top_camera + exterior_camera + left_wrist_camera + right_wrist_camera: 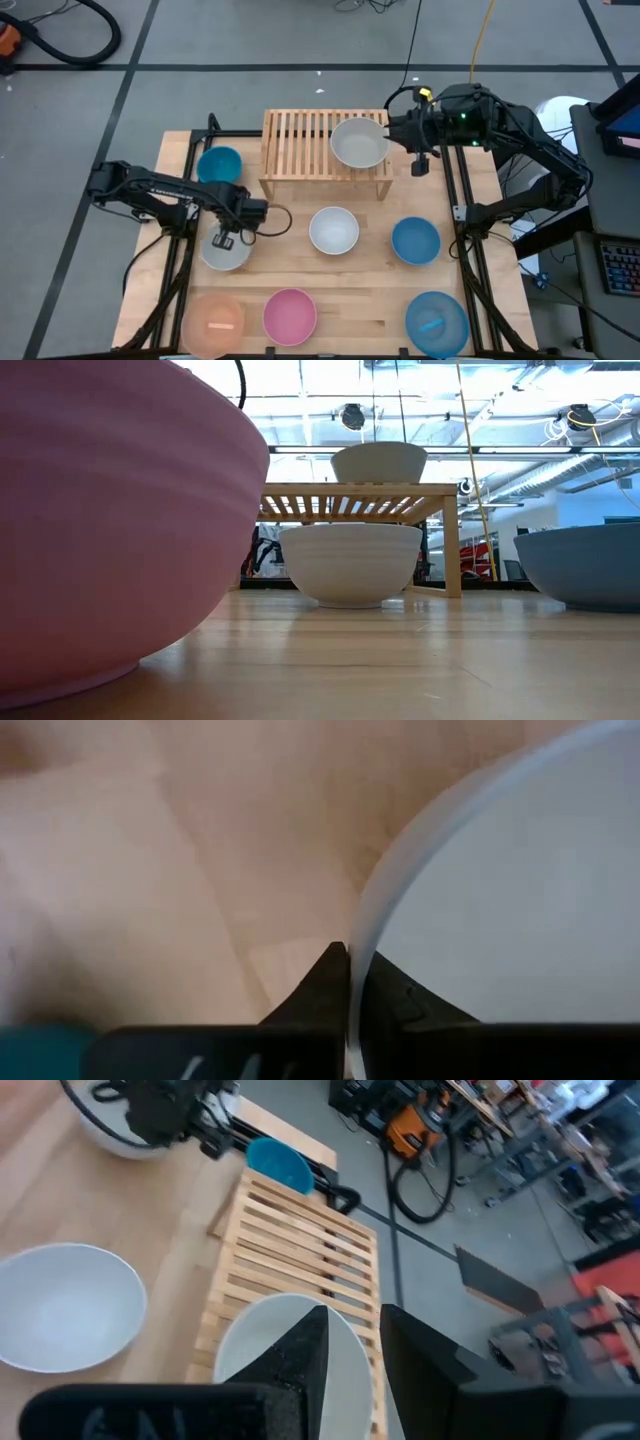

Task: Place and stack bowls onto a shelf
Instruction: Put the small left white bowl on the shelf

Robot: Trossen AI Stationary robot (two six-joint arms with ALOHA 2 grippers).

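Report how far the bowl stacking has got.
Done: one white bowl sits on the shelf, with the right gripper beside it, jaws apart. In hand: the left gripper has its jaws shut on the rim of a grey bowl. Left: six more bowls on the table, none stacked.

Off the table's far left corner you've got a black hose looping across the grey floor, with an orange machine by it. Black tape lines cross that floor. A yellow cable hangs down at the far right, and a keyboard sits beside the table.
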